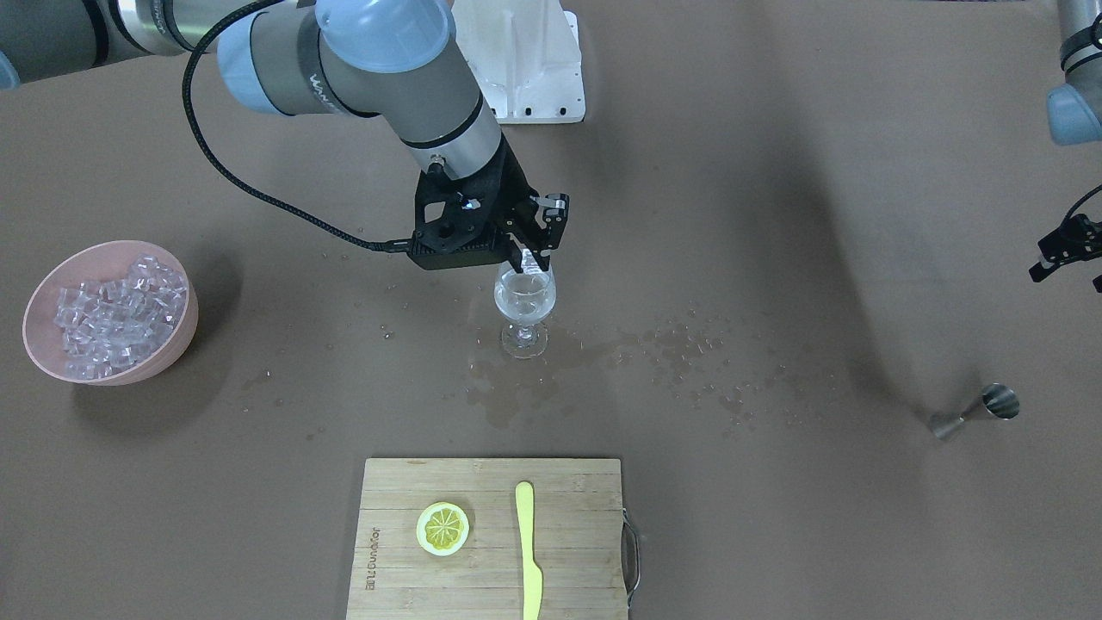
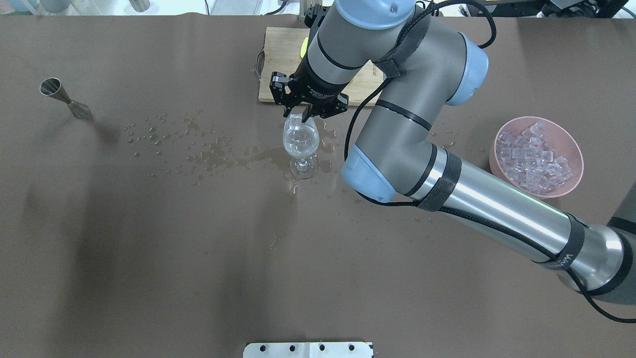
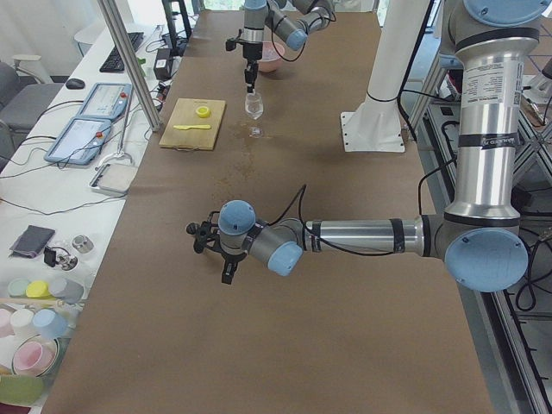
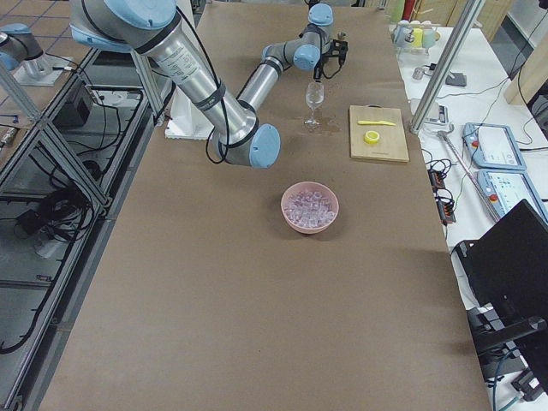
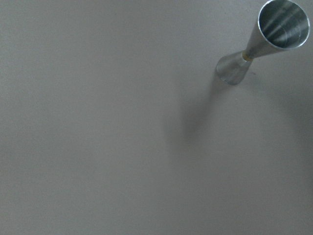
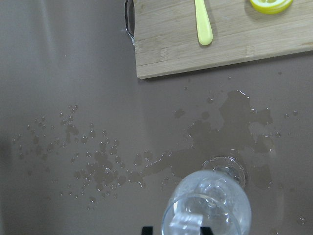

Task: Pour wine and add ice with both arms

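A stemmed wine glass (image 1: 525, 310) (image 2: 300, 141) stands mid-table with a little clear wine and some ice in its bowl. My right gripper (image 1: 532, 263) (image 2: 299, 117) hangs straight over its mouth. An ice cube (image 6: 187, 223) sits at the rim between the fingertips, and a gap shows beside it, so the jaws look open. The remaining ice (image 1: 112, 314) (image 2: 534, 154) fills a pink bowl (image 1: 176, 344). My left gripper (image 1: 1069, 277) (image 3: 227, 269) hovers open and empty, off to the side near a steel jigger (image 1: 981, 412) (image 5: 264, 44) that stands upright.
A wooden cutting board (image 1: 491, 585) near the operators' edge carries a lemon slice (image 1: 442, 528) and a yellow knife (image 1: 528, 551). Spilled liquid and droplets (image 1: 516, 387) wet the brown table around the glass. The white base block (image 1: 525, 60) stands on the robot's side.
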Controlling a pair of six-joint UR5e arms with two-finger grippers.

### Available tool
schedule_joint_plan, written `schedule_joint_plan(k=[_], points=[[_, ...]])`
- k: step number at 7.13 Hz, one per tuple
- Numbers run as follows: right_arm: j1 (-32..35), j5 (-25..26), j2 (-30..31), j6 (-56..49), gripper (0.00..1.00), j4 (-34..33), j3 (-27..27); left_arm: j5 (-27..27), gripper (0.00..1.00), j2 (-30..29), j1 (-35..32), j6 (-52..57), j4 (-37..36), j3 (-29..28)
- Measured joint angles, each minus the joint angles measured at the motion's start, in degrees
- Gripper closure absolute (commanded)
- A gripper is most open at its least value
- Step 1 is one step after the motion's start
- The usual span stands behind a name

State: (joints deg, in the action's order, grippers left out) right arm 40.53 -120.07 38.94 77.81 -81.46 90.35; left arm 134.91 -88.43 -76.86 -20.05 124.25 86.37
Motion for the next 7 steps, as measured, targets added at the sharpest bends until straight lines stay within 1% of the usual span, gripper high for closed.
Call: schedule_joint_plan(k=[2, 3, 5, 7], points=[[1.0, -0.7, 1.4, -0.7, 0.0, -0.1, 0.5, 0.0, 0.02, -0.3, 0.0, 0.0, 0.0, -0.5], [2.6, -2.3, 4.3, -2.8, 0.0, -0.1, 2.0, 0.0, 0.02, -0.6, 0.0, 0.0, 0.0, -0.9], [9.4, -8.4, 15.1, -14.1, 0.0, -0.1, 7.1, 0.0, 0.02, -1.1, 0.0, 0.0, 0.0, -1.3], [17.4, -13.9, 24.9, -29.0, 0.0, -0.2, 8.4, 0.0, 0.02, -1.5, 0.0, -0.1, 0.0, -1.4]])
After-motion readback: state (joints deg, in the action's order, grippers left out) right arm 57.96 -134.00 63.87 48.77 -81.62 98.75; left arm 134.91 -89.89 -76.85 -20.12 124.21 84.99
